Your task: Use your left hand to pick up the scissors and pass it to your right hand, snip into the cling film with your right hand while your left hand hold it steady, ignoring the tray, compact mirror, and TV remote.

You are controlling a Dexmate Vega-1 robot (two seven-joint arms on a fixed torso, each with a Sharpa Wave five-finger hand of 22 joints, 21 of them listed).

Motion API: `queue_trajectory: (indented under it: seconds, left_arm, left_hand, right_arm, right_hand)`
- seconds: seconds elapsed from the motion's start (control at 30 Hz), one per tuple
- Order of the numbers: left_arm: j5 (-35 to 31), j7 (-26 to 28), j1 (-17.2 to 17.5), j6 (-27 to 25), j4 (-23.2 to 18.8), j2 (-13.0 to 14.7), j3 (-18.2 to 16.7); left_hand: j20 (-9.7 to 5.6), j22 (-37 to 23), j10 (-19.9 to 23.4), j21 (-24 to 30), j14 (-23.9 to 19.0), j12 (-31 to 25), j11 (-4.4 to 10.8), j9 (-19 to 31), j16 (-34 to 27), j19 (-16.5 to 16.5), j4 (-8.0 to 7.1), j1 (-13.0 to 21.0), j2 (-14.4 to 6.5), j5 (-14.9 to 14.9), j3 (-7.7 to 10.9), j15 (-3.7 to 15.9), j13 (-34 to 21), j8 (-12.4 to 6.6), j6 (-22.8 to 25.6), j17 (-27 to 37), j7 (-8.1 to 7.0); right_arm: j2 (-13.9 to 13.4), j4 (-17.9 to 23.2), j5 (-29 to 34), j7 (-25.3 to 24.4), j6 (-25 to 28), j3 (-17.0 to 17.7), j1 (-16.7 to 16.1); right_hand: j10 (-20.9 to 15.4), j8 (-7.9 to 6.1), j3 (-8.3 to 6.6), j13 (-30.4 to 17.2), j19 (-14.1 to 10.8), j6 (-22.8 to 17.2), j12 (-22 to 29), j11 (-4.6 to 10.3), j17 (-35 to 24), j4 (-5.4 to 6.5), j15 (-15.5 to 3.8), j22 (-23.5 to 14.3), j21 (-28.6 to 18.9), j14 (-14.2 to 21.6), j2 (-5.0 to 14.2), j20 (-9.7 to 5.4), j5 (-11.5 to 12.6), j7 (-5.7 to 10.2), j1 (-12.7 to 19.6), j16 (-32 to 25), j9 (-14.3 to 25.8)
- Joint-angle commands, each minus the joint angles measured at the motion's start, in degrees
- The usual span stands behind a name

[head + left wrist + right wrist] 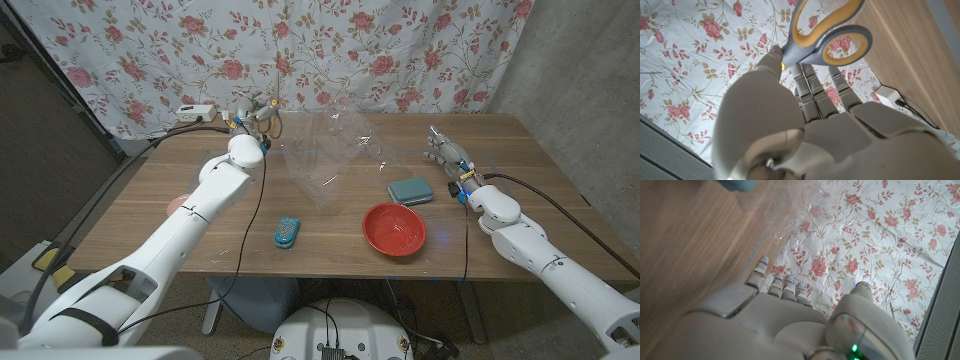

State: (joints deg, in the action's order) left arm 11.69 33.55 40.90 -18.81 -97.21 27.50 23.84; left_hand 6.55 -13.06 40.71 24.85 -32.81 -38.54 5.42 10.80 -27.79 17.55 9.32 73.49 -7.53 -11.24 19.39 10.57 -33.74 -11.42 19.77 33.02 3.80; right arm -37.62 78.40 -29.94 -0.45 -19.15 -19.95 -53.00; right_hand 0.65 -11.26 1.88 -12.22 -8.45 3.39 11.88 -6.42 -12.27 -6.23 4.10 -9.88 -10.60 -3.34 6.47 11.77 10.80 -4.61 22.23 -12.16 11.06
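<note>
the scissors (pixel 827 31), grey with yellow-lined handle loops, are held up in the left hand (pixel 258 116) near the flowered backdrop (pixel 400 50). the cling film (pixel 325 150), a clear crinkled sheet, stands raised just beside that hand, reaching back to the backdrop.

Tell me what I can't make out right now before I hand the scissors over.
- Scissors blades: in the left wrist view the left hand covers them and the top edge cuts a handle loop; in the head view the pair is too small.
- Cling film edges: clear and faint in the head view.
- Right hand finger spread: small in the head view; its wrist view sees the back, thumb and fingertips only.
- Teal case: cut off and blurred in the right wrist view.
</note>
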Motion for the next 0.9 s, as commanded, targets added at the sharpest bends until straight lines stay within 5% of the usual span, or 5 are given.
queue_trajectory:
  seconds: [0.03,0.9]
  left_arm:
    - [3.6,-6.5,-0.5,8.3,2.4,1.1,0.2]
    - [10.3,-21.3,-4.4,21.5,9.0,0.2,2.2]
  left_hand:
    - [0.12,-0.1,5.5,0.1,1.4,-0.2,6.16,0.3,-0.1,-0.5,-0.23,0.2,-1.0,0.0,-0.14,0.86,-1.8,0.31,0.3,0.3,0.03]
    - [-0.84,0.1,6.2,-0.1,2.5,-0.3,6.2,0.3,0.9,-2.3,-0.32,0.0,-0.8,0.2,-0.24,1.52,-0.6,0.44,0.3,0.4,-0.43]
  right_arm:
    - [-0.7,1.6,-0.1,-0.9,-0.5,0.9,-1.6]
    - [-1.8,3.7,-0.2,-1.4,-0.5,2.0,-3.3]
  right_hand:
    - [0.3,-0.28,-0.29,-0.2,0.3,-0.1,0.3,-0.41,-0.1,-0.26,0.21,0.0,-0.3,-0.1,0.07,0.31,-0.2,0.09,-0.1,-0.3,0.2]
    - [0.3,-0.29,-0.45,-0.2,0.2,-0.1,0.3,-0.37,-0.1,-0.32,0.28,0.0,-0.3,-0.1,0.06,0.3,-0.2,0.11,0.0,-0.3,0.2]
